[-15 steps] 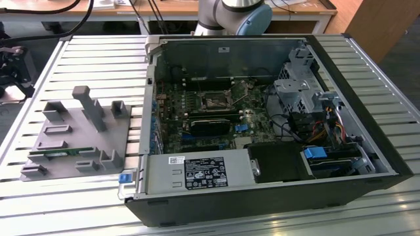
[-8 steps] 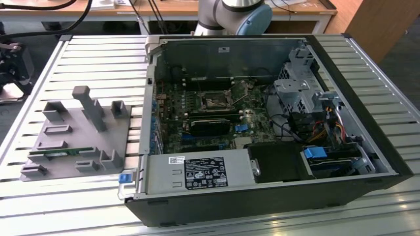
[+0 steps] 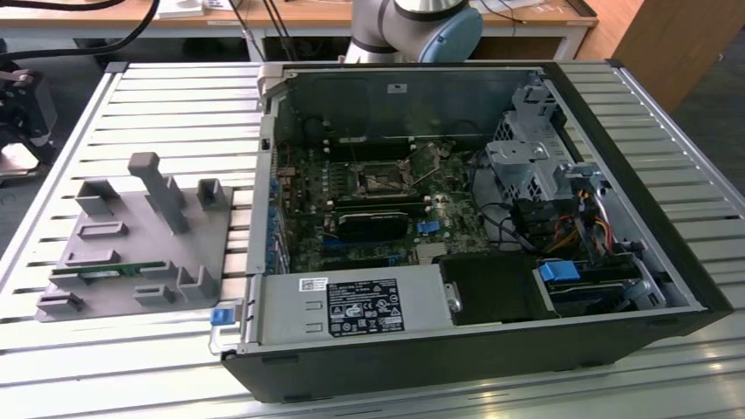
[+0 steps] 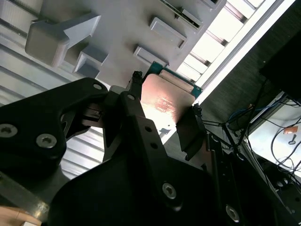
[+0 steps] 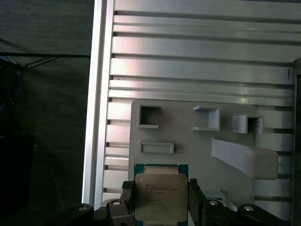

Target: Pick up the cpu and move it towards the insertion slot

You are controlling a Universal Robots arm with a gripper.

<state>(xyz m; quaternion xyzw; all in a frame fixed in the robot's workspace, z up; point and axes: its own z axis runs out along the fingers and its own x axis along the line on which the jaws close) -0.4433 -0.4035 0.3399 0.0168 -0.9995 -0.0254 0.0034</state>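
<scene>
Tool (image 4: 164, 99) clenched on cpu (image 5: 160, 195) edges, over grey holder tray (image 5: 183, 134) on slatted desk (image 5: 188, 70); insertion slot (image 3: 381, 183) sits inside open computer case (image 3: 466, 367), exterior view's centre.

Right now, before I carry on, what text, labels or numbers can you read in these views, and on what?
On the cpu, held in the gripper: faint print lines on its metal top, too small to read.
On the power supply, the black label: print and symbols, too blurred to read.
On the case's back wall, the white sticker: unreadable.
Nothing can be quoted.
</scene>
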